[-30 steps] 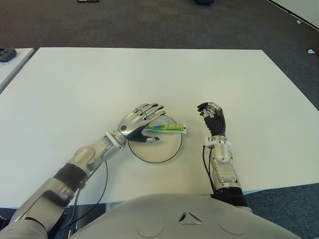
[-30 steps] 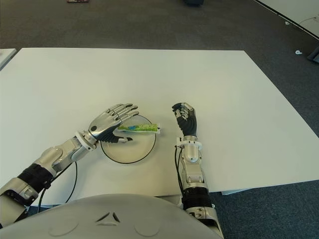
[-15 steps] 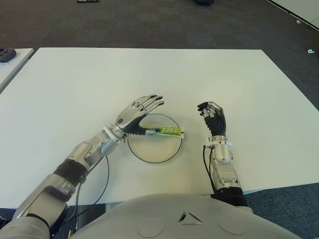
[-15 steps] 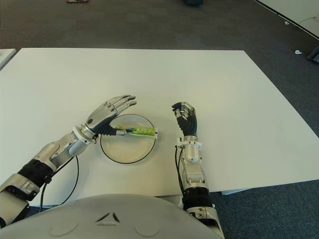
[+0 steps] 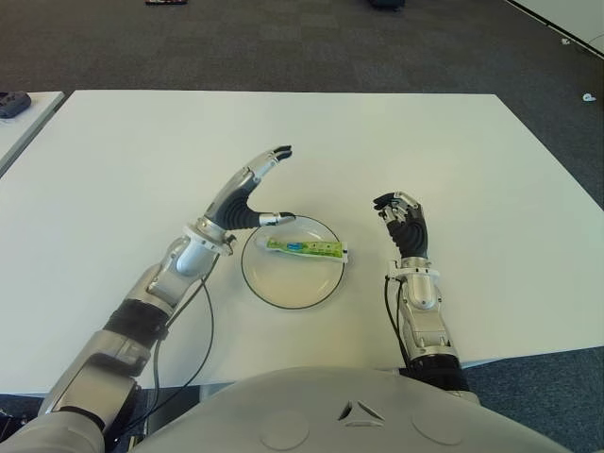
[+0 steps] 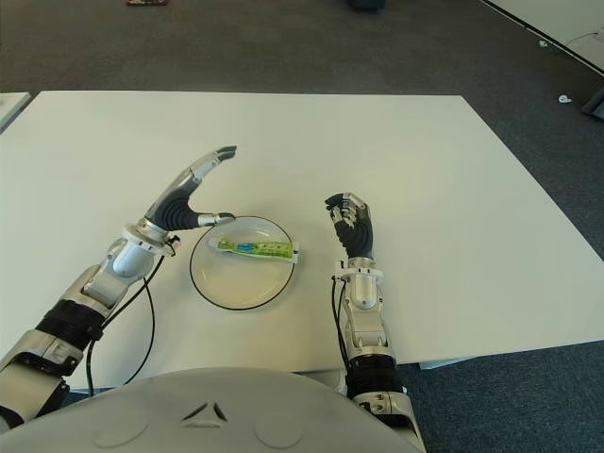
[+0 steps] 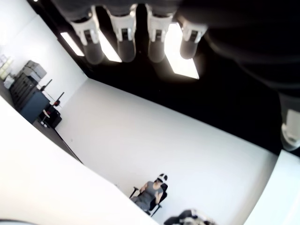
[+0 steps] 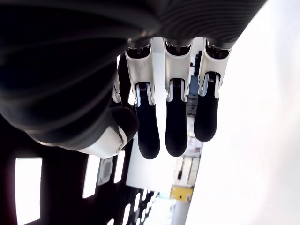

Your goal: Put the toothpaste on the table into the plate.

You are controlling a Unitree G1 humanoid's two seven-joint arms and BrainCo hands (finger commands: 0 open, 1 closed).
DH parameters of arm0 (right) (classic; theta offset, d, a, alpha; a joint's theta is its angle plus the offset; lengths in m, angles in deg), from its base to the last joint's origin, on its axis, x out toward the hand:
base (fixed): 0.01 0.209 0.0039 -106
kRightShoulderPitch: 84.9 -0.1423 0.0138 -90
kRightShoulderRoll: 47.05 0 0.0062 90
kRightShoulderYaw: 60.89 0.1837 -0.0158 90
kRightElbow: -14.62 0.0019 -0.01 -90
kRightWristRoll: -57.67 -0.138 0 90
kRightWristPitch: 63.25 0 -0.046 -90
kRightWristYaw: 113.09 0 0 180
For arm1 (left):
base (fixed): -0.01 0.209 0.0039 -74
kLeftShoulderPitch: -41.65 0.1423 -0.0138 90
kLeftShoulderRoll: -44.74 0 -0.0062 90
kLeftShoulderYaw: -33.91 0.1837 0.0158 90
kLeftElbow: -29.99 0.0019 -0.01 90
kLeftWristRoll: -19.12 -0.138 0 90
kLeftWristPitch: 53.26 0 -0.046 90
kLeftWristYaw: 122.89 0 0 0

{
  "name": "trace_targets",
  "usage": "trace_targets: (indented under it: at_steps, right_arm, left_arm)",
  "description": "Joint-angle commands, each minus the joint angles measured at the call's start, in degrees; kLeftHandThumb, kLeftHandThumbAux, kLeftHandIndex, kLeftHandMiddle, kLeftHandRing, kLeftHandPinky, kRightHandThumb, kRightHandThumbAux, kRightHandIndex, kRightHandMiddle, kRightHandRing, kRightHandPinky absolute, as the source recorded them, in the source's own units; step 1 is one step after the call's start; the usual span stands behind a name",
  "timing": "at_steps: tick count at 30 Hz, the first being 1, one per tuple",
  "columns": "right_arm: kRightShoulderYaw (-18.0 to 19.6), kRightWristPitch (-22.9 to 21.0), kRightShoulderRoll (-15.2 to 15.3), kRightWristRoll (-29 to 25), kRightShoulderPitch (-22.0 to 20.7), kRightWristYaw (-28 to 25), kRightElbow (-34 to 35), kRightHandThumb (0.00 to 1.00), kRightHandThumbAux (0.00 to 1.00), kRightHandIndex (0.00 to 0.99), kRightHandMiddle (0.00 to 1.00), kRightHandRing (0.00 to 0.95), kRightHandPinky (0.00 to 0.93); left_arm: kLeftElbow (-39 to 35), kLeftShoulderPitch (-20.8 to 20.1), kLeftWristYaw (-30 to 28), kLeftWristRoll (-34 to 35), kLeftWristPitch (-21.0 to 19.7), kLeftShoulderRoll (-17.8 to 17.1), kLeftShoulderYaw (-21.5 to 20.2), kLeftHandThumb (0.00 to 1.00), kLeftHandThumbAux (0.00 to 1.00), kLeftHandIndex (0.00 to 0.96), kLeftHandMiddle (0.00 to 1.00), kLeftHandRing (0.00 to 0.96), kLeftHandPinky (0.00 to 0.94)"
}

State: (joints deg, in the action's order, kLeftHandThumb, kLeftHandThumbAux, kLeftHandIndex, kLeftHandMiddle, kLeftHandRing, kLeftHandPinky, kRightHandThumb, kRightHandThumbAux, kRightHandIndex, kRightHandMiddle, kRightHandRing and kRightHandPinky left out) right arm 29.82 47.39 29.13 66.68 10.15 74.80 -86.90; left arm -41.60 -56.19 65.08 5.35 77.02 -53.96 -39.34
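A: Two items only on the white surface (image 5: 453, 160): a round plate (image 5: 274, 288) and the toothpaste (image 5: 304, 248). Dark carpet floor (image 5: 283, 42) lies beyond the far edge. Nothing stands between either hand and the plate.

B: Toothpaste position?

A: Lying flat inside the plate, in its far half, flat crimped end at the rim on the side toward the right hand (image 5: 399, 215). No finger touches it.

B: Left arm pose?

A: Forearm angled up from the near left, wrist lifted. The left hand (image 5: 243, 195) is raised above the surface, just to the plate's left and slightly beyond it. Fingers (image 5: 269, 160) are extended and spread, pointing up and away; the thumb tip sits over the plate's far-left rim. It holds nothing; its wrist view shows straight fingers against the ceiling.

B: Right hand?

A: It shows upright to the plate's right, clear of it. Fingers curled inward toward the palm, nothing in them.
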Motion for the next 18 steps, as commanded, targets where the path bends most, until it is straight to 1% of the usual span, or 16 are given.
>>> trace_targets:
  at_steps: [1, 5, 7, 13, 15, 16, 17, 18]
  right_arm:
    - [-0.19, 1.1, 0.18, -0.54, -0.65, -0.56, -1.14, 0.701, 0.731, 0.427, 0.464, 0.451, 0.485]
    - [-0.17, 1.45, 0.22, -0.87, -0.77, -0.92, -1.39, 0.701, 0.731, 0.427, 0.467, 0.454, 0.468]
    - [-0.16, 1.4, 0.2, -0.93, -0.8, -1.06, -1.44, 0.702, 0.731, 0.428, 0.469, 0.457, 0.468]
    - [-0.07, 0.4, 0.19, -0.77, -0.96, -1.17, -1.34, 0.703, 0.73, 0.428, 0.472, 0.463, 0.458]
    - [-0.02, 0.44, 0.11, -0.7, -1.03, -1.03, -1.39, 0.703, 0.73, 0.428, 0.469, 0.459, 0.442]
    - [0.0, 0.55, 0.06, -0.68, -1.12, -0.95, -1.55, 0.703, 0.73, 0.428, 0.468, 0.456, 0.441]
    - [0.02, 0.71, -0.02, -0.7, -1.21, -0.87, -1.68, 0.703, 0.73, 0.428, 0.468, 0.454, 0.441]
    - [0.02, 0.77, -0.11, -0.74, -1.3, -0.83, -1.72, 0.703, 0.73, 0.428, 0.467, 0.451, 0.443]
  left_arm:
    - [2.13, 0.48, -3.72, 8.72, -3.57, 3.93, -4.5, 0.018, 0.439, 0.0, 0.0, 0.0, 0.0]
    - [0.79, 1.53, -3.19, 12.19, -5.19, 8.14, -7.49, 0.019, 0.467, 0.0, 0.0, 0.0, 0.002]
    - [0.54, 1.78, -2.61, 13.08, -5.6, 9.78, -8.9, 0.023, 0.492, 0.0, 0.0, 0.0, 0.022]
    - [0.04, 2.06, -2.17, 14.03, -6.21, 13.47, -12.37, 0.043, 0.586, 0.0, 0.0, 0.002, 0.08]
    - [-0.12, 2.09, -1.81, 14.12, -6.59, 14.57, -13.56, 0.081, 0.617, 0.015, 0.038, 0.041, 0.113]
    - [-0.05, 2.06, -1.75, 14.11, -6.7, 15.02, -14.11, 0.111, 0.639, 0.064, 0.081, 0.083, 0.149]
    - [0.47, 1.93, -1.95, 14.48, -6.81, 15.09, -14.87, 0.123, 0.647, 0.082, 0.097, 0.099, 0.162]
    - [1.45, 1.66, -1.78, 14.52, -6.61, 15.16, -15.75, 0.143, 0.671, 0.149, 0.146, 0.138, 0.192]
